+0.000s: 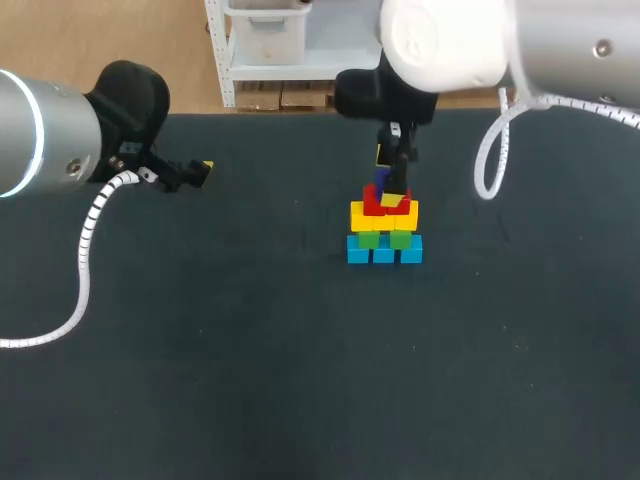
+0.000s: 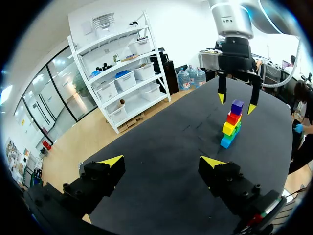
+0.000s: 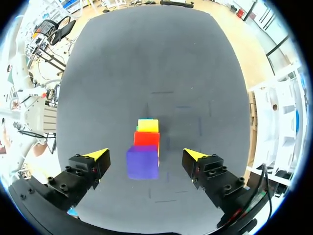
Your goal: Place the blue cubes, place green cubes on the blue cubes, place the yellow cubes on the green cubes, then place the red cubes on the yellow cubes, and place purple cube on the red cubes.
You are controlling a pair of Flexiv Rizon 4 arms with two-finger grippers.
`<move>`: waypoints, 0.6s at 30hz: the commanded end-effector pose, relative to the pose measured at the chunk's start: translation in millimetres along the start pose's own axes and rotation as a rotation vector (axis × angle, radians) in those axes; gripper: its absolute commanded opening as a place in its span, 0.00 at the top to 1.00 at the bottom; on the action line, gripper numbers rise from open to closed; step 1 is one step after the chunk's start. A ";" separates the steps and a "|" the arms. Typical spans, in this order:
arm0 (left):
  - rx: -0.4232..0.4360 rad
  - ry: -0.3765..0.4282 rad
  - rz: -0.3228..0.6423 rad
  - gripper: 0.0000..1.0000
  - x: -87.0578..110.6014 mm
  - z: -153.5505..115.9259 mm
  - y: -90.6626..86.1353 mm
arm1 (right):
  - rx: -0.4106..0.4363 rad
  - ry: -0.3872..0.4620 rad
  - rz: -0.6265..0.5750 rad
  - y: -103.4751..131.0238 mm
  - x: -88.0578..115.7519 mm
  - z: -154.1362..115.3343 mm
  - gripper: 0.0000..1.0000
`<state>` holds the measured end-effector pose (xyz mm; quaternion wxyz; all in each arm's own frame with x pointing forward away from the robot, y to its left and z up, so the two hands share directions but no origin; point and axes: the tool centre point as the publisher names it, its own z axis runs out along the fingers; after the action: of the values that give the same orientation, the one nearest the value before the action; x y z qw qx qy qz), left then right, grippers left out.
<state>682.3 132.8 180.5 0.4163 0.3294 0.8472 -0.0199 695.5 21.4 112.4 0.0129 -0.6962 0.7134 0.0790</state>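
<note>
Wide open at right gripper [image 3: 146, 154], straddling purple cube [image 3: 143, 164] without contact. Open, empty at left gripper [image 2: 164, 160]. Mostly hidden from right wrist view: green cubes [image 1: 368, 239], blue cubes [image 1: 384, 251].

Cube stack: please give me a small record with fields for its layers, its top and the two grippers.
layers, bottom to top: blue cubes, green cubes, yellow cubes, red cubes, purple cube
top: purple cube, resting on red
right gripper: fingers open, one on each side of the purple cube, not touching
left gripper: open, empty, away from the stack
</note>
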 end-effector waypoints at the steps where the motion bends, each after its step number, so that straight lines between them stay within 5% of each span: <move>1: 0.006 -0.001 0.001 0.00 0.1 -0.2 1.5 | 0.019 -0.024 -0.001 2.8 5.1 -8.4 0.00; 18: 0.006 -0.001 0.001 0.00 0.1 -0.2 1.5 | 0.057 -0.230 0.118 -15.8 43.5 -53.7 0.00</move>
<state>682.3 132.8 180.5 0.4163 0.3294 0.8472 -0.0199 718.4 -18.1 157.9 0.0850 -0.6449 0.7501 0.1193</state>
